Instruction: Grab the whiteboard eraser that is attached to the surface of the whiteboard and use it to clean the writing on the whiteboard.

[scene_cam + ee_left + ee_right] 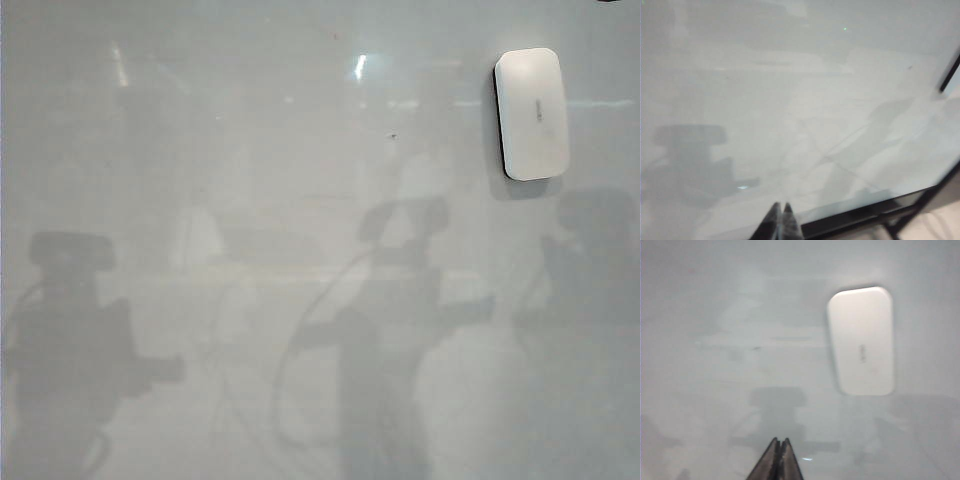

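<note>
The eraser (532, 113) lies flat on the whiteboard (250, 200), in the upper right of the exterior frame. The left gripper (780, 207) hangs over the board near its edge. The right gripper (779, 442) hangs over the board, apart from the eraser (862, 340).

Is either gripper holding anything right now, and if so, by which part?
Nothing is held. The left gripper and right gripper are both shut on nothing, above the whiteboard. The whiteboard eraser sits untouched on the board.
</note>
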